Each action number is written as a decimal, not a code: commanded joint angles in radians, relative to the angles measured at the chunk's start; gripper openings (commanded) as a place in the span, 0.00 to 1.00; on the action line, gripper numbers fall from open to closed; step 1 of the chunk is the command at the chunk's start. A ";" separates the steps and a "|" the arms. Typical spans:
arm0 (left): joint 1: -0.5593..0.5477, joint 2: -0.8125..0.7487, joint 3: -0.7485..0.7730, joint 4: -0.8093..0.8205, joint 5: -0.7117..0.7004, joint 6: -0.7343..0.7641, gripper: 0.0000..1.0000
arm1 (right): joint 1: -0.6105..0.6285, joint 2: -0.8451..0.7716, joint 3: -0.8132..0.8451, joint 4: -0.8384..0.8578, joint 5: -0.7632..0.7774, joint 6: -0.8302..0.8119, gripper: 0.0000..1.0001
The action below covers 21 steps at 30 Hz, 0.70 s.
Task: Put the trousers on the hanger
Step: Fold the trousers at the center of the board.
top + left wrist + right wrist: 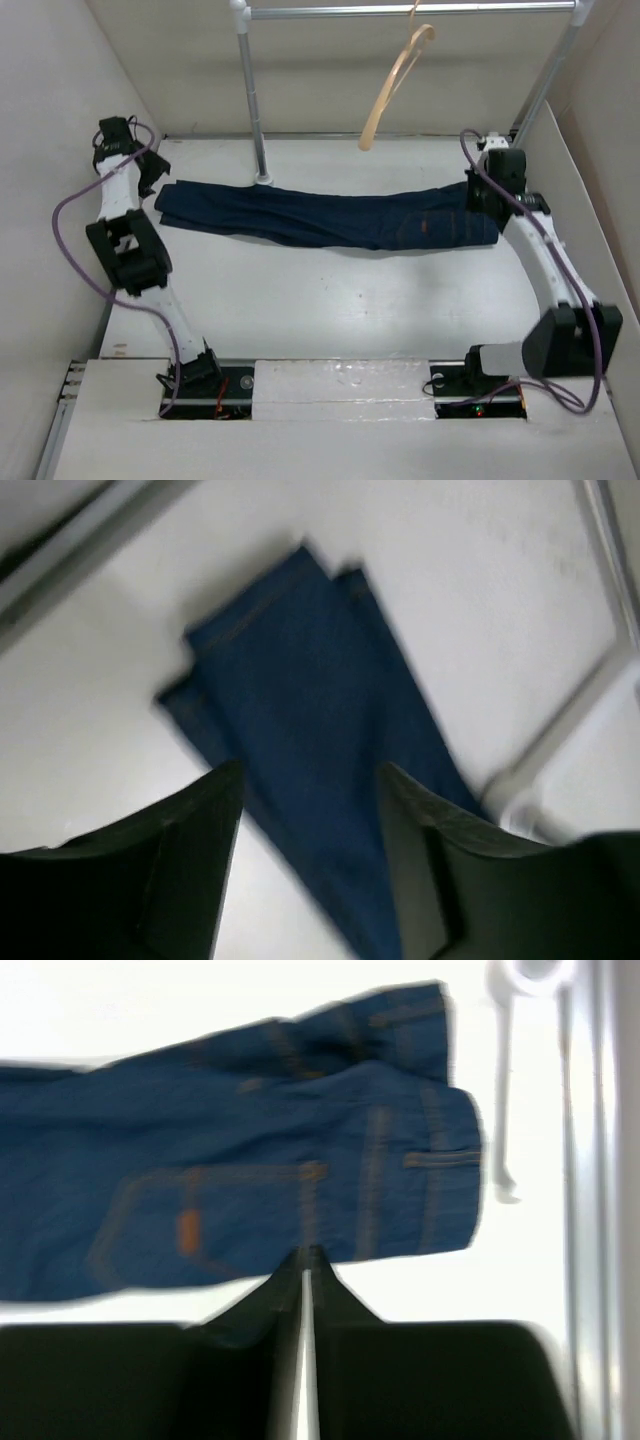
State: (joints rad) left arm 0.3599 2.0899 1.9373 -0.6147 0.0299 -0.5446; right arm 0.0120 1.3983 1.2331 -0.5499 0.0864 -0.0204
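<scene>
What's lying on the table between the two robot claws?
The trousers, laid out lengthwise between the left gripper and the right gripper, seen in the top view.

The trousers (330,218) are plain dark navy-blue denim with tan-orange seam stitching and a small orange patch (187,1230) by the pocket. The hanger (398,85) is pale peach-beige. The rail (400,12) is silver and the table (350,300) is white. The left arm (120,195) and right arm (545,260) are white with black joints and purple cables (58,225). The left gripper (310,780) and right gripper (305,1260) are black.
</scene>
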 commanded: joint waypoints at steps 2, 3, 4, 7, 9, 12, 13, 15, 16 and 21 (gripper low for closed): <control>0.056 -0.439 -0.516 0.179 0.204 -0.061 0.36 | 0.052 -0.219 -0.226 0.220 -0.232 0.069 0.00; 0.066 -0.540 -0.613 0.209 0.226 -0.095 0.21 | 0.066 -0.241 -0.303 0.235 -0.250 0.086 0.00; 0.092 -0.576 -0.695 0.286 0.264 -0.107 0.20 | 0.075 -0.263 -0.331 0.243 -0.267 0.092 0.00; 0.180 -0.605 -0.894 0.340 0.335 -0.141 0.17 | 0.098 -0.308 -0.400 0.223 -0.335 0.088 0.04; 0.215 -0.547 -0.948 0.363 0.387 -0.153 0.21 | 0.111 -0.327 -0.423 0.208 -0.341 0.068 0.21; 0.215 -0.490 -0.949 0.403 0.404 -0.160 0.26 | 0.121 -0.343 -0.466 0.196 -0.339 0.050 0.39; 0.215 -0.487 -0.951 0.435 0.412 -0.169 0.28 | 0.121 -0.341 -0.471 0.189 -0.343 0.050 0.42; 0.215 -0.467 -0.951 0.463 0.416 -0.178 0.34 | 0.121 -0.343 -0.477 0.177 -0.346 0.053 0.47; 0.215 -0.456 -0.948 0.467 0.424 -0.183 0.35 | 0.121 -0.338 -0.483 0.182 -0.347 0.057 0.50; 0.215 -0.366 -0.936 0.526 0.447 -0.230 0.44 | 0.103 -0.334 -0.508 0.197 -0.384 0.068 0.53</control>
State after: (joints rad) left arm 0.5735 1.6901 0.9752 -0.1871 0.4290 -0.7284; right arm 0.1238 1.0794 0.7311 -0.3954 -0.2573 0.0425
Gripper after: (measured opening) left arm 0.436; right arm 0.528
